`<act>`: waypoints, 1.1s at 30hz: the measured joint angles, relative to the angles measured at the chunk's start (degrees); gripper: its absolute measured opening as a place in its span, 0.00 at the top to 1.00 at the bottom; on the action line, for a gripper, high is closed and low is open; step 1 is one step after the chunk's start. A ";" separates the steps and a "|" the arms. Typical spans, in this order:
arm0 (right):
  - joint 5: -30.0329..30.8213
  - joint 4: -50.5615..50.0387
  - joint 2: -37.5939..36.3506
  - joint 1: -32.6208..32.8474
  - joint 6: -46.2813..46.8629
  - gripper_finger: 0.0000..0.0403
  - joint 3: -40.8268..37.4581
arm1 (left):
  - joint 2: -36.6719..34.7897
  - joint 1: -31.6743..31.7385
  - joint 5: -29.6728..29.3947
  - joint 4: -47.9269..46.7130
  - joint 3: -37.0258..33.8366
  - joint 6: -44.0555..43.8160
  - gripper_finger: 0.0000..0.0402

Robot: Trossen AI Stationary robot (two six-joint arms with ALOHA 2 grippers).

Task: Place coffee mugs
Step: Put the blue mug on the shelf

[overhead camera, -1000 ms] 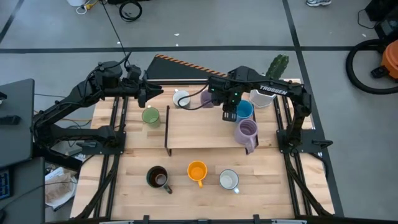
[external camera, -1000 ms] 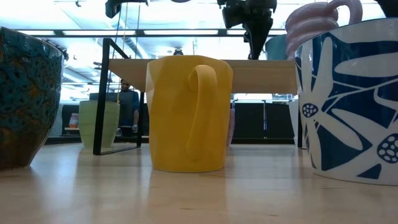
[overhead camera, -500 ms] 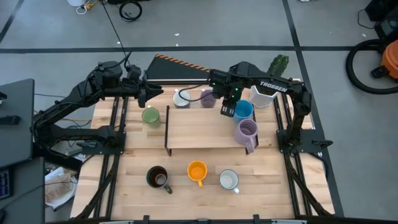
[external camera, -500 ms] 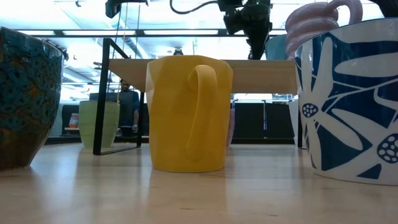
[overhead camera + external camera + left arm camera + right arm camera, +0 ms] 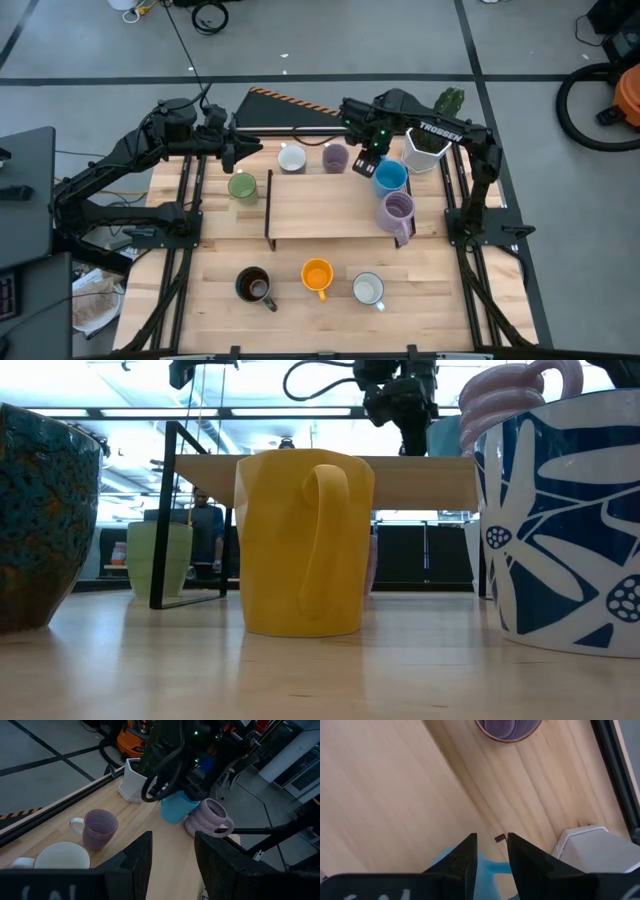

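Note:
On the wooden shelf (image 5: 325, 210) stand a blue mug (image 5: 390, 177) and a taller lavender mug (image 5: 397, 212). Behind the shelf, a white mug (image 5: 291, 158) and a lavender mug (image 5: 335, 158) rest on the table, with a green mug (image 5: 241, 187) at the shelf's left. Dark brown (image 5: 254, 286), orange (image 5: 317, 276) and pale grey-white (image 5: 369, 290) mugs sit near the front edge. My right gripper (image 5: 363, 163) hangs open, pointing down, above the shelf's far edge beside the blue mug (image 5: 451, 862). My left gripper (image 5: 250, 152) waits open at the far left.
A white faceted planter (image 5: 425, 150) with a green cactus (image 5: 448, 105) stands at the far right corner, next to the blue mug. Black frame rails (image 5: 190, 200) run along both sides of the table. The shelf's middle and left (image 5: 300, 205) are bare wood.
My right gripper has gone toward the table's far edge, away from the blue mug, and has rolled about its downward axis. The blue mug stands where it was. The gap between the fingers looks the same.

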 joint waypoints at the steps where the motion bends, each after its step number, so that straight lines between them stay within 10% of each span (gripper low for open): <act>1: 0.00 0.00 0.00 -0.13 0.00 0.72 0.00 | 0.00 0.00 0.00 -0.09 0.00 0.00 0.62; 33: 4.43 0.04 -0.09 -3.76 -8.13 0.73 -2.56 | 0.00 0.00 0.00 -0.73 0.00 -0.02 0.62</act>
